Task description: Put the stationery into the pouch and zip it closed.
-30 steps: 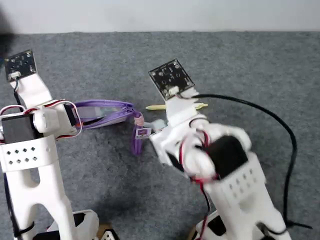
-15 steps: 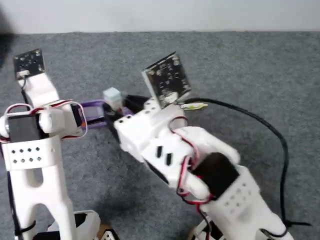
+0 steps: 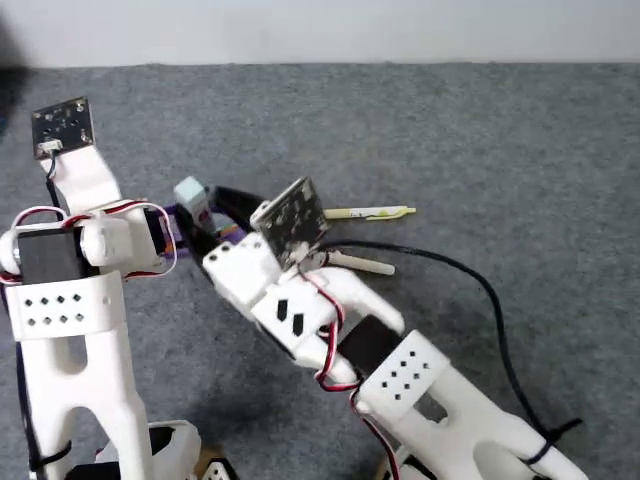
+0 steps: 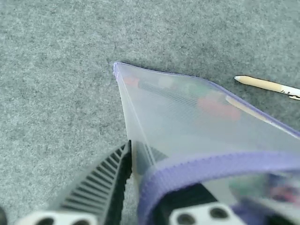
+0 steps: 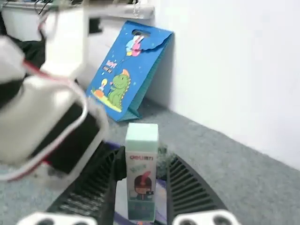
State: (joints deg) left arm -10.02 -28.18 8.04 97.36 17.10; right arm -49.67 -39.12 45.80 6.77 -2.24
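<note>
Right wrist view: the right gripper (image 5: 142, 187) clamps the eraser (image 5: 141, 159) upright over the pouch (image 4: 187, 117), whose edge the left gripper (image 4: 140, 187) pinches. If the eraser is released beside the opening, it may bounce out. 2 pens (image 3: 370, 212) wait beyond.

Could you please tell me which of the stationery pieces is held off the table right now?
The pale green-and-white eraser block, gripped upright by the right gripper; the yellow-tipped pen and cream stick lie flat on the grey carpet.

Bright, even light covers the grey table (image 3: 520, 140); shadows on it are soft; light glows through the clear pouch (image 4: 187, 117).
</note>
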